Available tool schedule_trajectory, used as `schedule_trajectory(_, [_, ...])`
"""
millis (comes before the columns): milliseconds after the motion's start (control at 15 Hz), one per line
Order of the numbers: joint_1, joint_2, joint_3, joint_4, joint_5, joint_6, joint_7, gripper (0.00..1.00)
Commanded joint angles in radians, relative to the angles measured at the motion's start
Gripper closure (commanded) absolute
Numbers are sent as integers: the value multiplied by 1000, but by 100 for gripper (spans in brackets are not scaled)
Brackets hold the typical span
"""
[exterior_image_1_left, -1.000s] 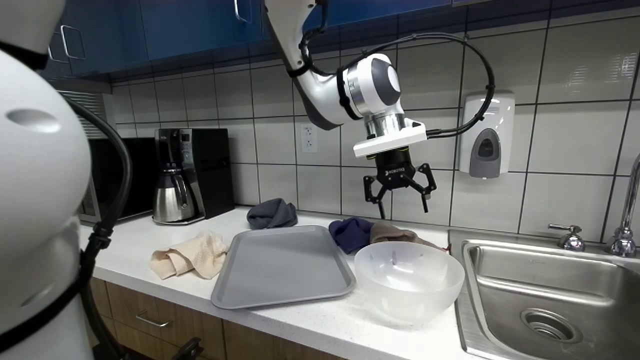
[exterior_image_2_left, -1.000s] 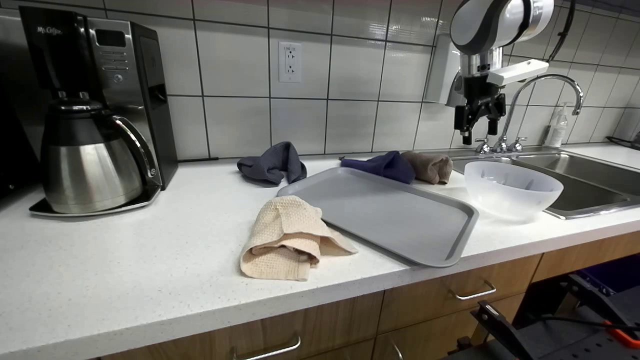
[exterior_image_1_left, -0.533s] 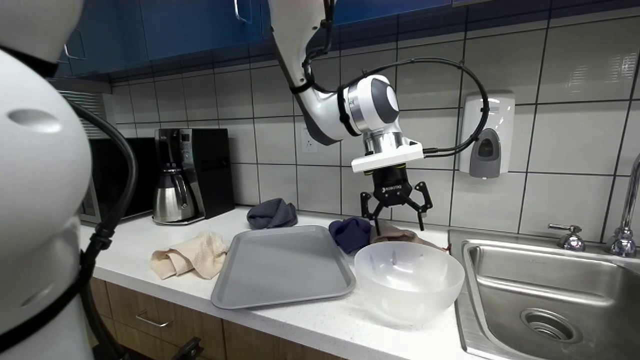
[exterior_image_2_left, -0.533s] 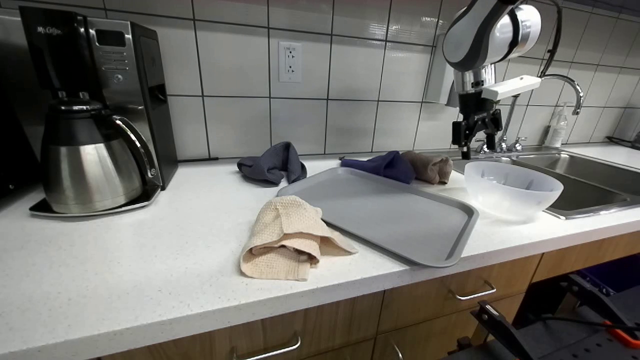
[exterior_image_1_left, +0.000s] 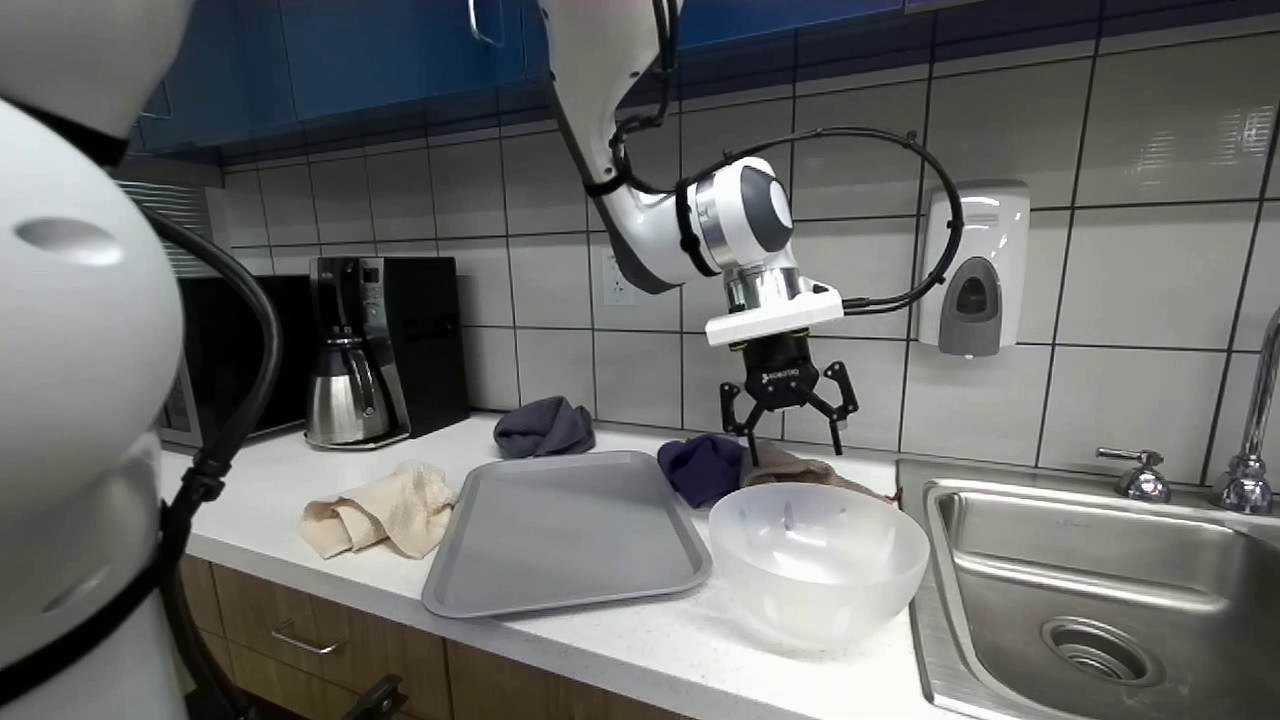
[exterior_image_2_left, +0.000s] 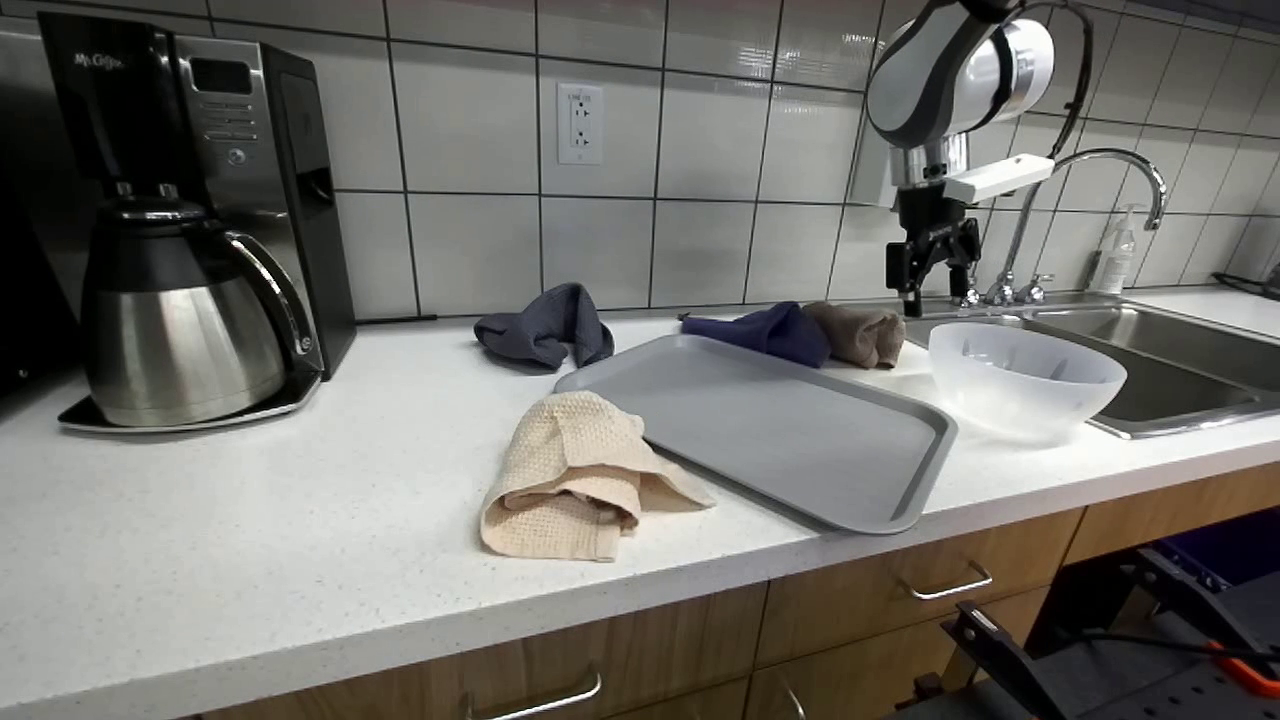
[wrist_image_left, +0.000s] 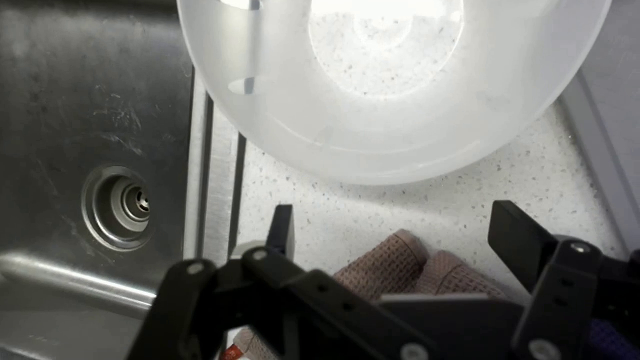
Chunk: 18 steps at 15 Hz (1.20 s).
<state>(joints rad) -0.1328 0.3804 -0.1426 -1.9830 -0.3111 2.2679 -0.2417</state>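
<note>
gripper spread wide over a brown cloth

the brown cloth lies crumpled on the white counter near the tiled wall, up against a navy cloth and close to the edge of the sink. near it stands a frosted bowl, upright; in the wrist view the counter's speckles show through its base. a grey tray lies flat next to the bowl, its plain floor in sight, and the sink shows a round drain in its steel basin.

the gripper hangs in the air in both exterior views, its two fingers far apart and pointing down. in the wrist view part of the brown cloth shows below, between them, with the bowl's rim nearby.

farther out, a cream cloth lies by the tray's edge, a dark grey cloth sits near the wall, and a steel jug stands on the base of a coffee maker, its contents hidden.
</note>
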Motion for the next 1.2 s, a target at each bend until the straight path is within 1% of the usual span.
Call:
schedule_trajectory(0, [-13,41,25,64,27,-5,-46,0])
schedule_trajectory(200, [-13,77,32,102,28,10,-46,0])
schedule_trajectory(400, [-11,117,36,143,6,21,-81,0])
schedule_trajectory(733, [-13,183,49,195,-32,57,-201,0])
schedule_trajectory(1133, [-21,226,59,217,-86,169,-324,0])
